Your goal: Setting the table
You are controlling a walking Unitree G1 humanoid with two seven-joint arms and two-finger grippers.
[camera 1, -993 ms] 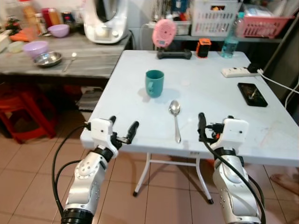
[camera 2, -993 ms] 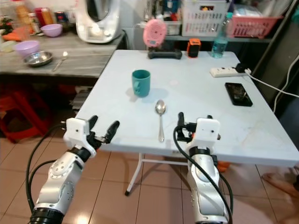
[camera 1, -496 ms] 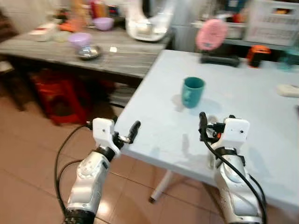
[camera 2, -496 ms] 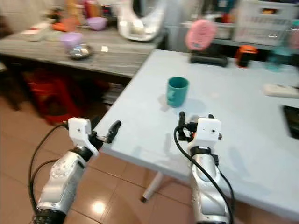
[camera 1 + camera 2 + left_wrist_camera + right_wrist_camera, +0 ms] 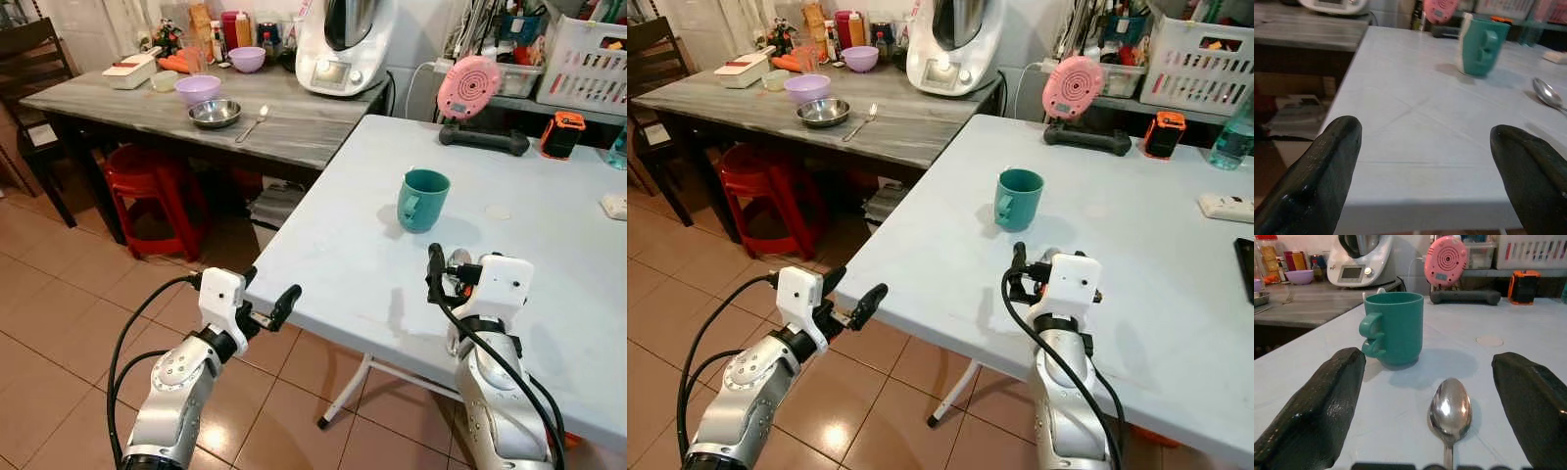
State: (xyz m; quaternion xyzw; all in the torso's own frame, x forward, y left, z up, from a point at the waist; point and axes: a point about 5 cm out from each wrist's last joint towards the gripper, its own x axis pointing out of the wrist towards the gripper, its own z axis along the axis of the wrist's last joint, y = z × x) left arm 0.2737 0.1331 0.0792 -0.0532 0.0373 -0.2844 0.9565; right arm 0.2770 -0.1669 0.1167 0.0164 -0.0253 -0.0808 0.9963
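Already a teal mug [image 5: 423, 200] stands on the pale blue table [image 5: 343, 264] in the left eye view, well in from the near edge; the left gripper [image 5: 263, 305] hangs off the table's near-left corner, over the tiled floor, fingers apart and holding nothing; the right gripper [image 5: 441, 276] sits above the tabletop just this side of the mug; on the grey counter [image 5: 147, 103] beyond lie a steel bowl [image 5: 215, 114], a purple bowl [image 5: 198, 90] and a fork [image 5: 253, 121], none of them brought over yet.

From the right eye view the same layout holds; mug [image 5: 1018, 199] on the table, bowls and fork well apart from it on the counter.

Along the left wrist view, the two black fingertips [image 5: 1327, 161] are spread wide with bare tabletop between them; the mug [image 5: 1481, 45] stands farther on, and a spoon [image 5: 1547, 94] lies beside it.

Along the right wrist view, the fingers [image 5: 1322, 404] are likewise wide apart, empty; the spoon [image 5: 1450, 413] lies between them, bowl end toward the mug [image 5: 1394, 328].

My guess: mug and spoon are placed; the bowls and fork are probably what remains, so the job looks well short of finished.
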